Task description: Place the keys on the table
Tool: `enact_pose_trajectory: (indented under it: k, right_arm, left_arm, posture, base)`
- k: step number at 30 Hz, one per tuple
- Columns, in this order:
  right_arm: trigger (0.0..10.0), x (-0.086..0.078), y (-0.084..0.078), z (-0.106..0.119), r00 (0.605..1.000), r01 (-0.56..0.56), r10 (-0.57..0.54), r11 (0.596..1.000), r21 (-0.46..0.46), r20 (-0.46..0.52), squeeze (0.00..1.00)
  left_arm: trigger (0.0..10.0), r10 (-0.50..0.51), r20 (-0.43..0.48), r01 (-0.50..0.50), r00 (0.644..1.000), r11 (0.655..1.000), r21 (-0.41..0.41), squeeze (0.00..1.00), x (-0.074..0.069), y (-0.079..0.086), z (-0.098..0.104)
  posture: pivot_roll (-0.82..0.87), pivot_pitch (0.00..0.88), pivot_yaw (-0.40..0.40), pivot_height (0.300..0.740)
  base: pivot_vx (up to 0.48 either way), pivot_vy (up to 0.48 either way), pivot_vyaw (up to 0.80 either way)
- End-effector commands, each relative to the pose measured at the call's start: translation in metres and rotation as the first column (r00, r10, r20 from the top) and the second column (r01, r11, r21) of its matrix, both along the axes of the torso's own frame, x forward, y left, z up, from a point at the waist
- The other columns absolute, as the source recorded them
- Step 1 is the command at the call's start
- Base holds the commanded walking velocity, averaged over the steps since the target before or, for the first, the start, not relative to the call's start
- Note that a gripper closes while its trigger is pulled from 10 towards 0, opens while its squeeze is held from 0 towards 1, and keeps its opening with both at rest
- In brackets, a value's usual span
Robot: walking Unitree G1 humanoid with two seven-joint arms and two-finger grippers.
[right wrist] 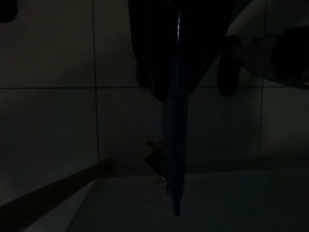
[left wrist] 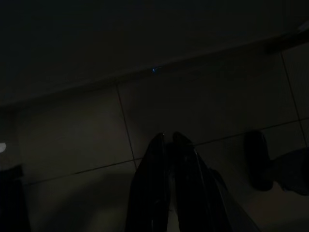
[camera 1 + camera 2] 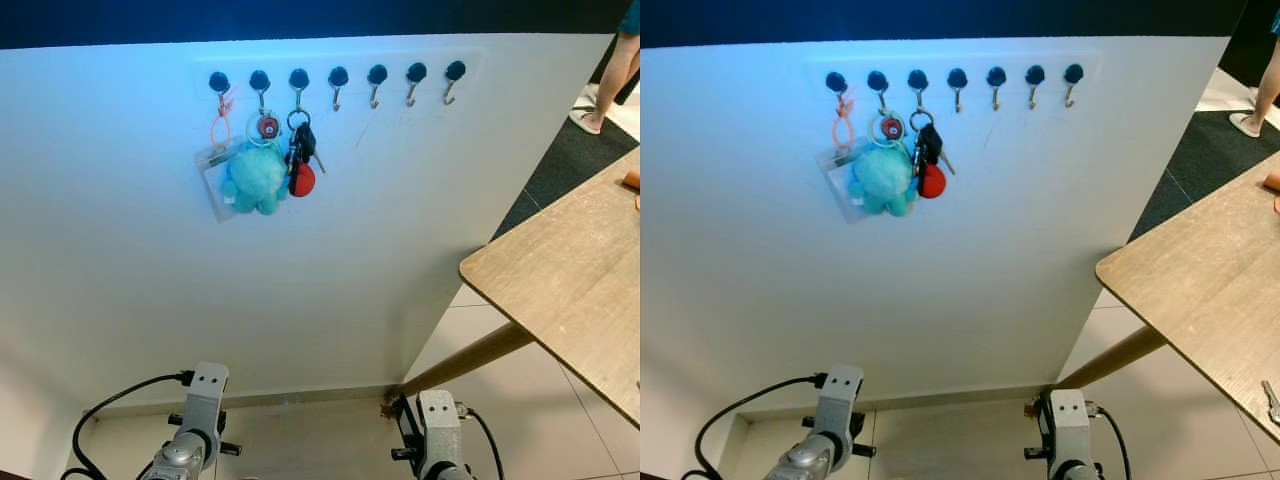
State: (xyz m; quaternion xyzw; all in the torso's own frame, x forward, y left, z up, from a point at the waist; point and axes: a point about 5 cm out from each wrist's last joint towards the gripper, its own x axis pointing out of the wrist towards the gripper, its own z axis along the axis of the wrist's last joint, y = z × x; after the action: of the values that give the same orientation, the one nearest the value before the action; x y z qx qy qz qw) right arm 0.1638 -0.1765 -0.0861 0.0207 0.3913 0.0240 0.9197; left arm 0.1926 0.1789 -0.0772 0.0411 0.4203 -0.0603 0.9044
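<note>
Both arms low, idle over tiled floor (image 3: 520, 390). Left gripper (image 2: 168, 137): fingertips together, very dark. Right gripper (image 1: 169, 92): fingers too dark to judge, cannot tell. Wooden table (image 3: 570, 270) at right. Keys (image 3: 301, 150), with red tag, hanging from third hook of wall rack (image 3: 337, 75), beside teal plush (image 3: 256, 178); well above and apart from both grippers.
</note>
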Motion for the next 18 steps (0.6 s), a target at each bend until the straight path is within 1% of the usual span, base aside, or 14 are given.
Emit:
enact_pose_trajectory:
  k: [1,9,18]
  right_arm:
    - [10.0,0.0030,0.0039,0.0014,1.000,0.019,-0.020,1.000,0.023,0.017,0.00]
    - [10.0,0.0029,0.0086,0.0015,1.000,0.010,-0.011,0.999,0.038,0.026,0.00]
    - [10.0,-0.0009,0.0043,-0.0001,1.000,0.016,-0.016,1.000,0.018,0.011,0.00]
  left_arm:
    - [10.0,-0.013,0.018,0.013,1.000,1.000,0.016,0.00,0.0052,0.0039,0.0033]
    - [10.0,-0.018,0.023,0.017,1.000,1.000,0.022,0.00,0.0074,0.0053,0.0047]
    - [10.0,-0.032,0.009,0.032,0.999,0.999,0.027,0.00,0.0023,0.0058,0.0021]
  posture:
    - [0.02,0.012,0.026,0.740]
    - [0.02,0.022,0.029,0.740]
    - [0.02,0.034,0.031,0.740]
  base:
    - [0.000,0.000,0.00]
    - [0.000,0.000,0.00]
    - [0.000,0.000,0.00]
